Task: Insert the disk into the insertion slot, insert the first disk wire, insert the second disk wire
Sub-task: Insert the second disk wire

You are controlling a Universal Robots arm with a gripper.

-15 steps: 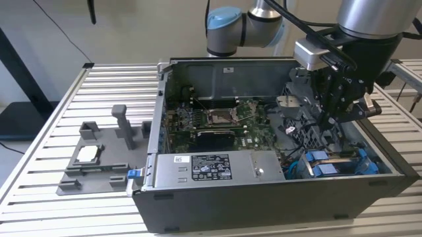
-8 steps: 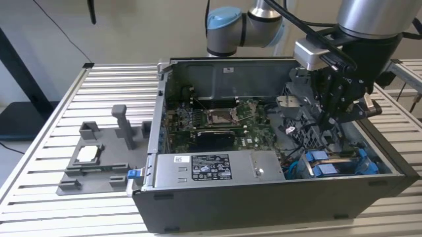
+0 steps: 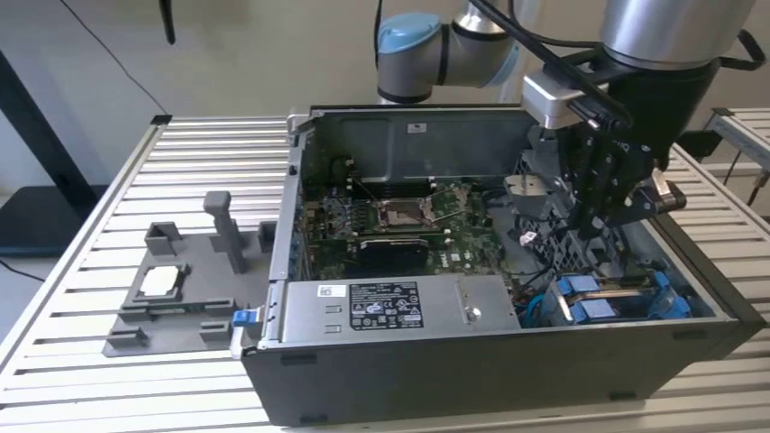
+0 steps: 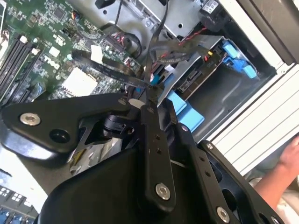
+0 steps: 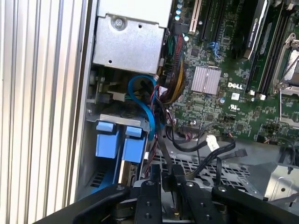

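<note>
Jaws part open, with a thin black wire point(image 5: 162, 142) between them. In the first wrist view it runs out from between the black fingers point(image 5: 149, 196) and up toward the cable tangle at the edge of the motherboard point(image 5: 219, 93). In the exterior view the gripper point(image 3: 598, 219) hangs down inside the open computer case point(image 3: 481, 379), on the exterior view's right, low among the cables beside the board.

Now the disk point(image 3: 592, 311): it's sitting in the near corner of the case on the exterior view's right, its bright blue carrier tabs showing. The first wrist view looks down on the insertion slot point(image 5: 117, 120), a grey metal drive cage. Blue tabs stick out of it just beside the gripper, and a blue cable point(image 5: 145, 100) loops over the cage's edge. I can't tell whether the wire's far end is plugged into anything.

Next to the cage, along the case's near side, lies the silver power supply point(image 3: 385, 307) with its label up. Out on the slatted worktop point(image 3: 205, 153), to the exterior view's left of the case and well apart from the gripper, a grey fixture point(image 3: 180, 307) carries a small square chip point(image 3: 162, 281). And in the second wrist view, a person's hand point(image 4: 286, 163) rests at the edge, outside the case.
</note>
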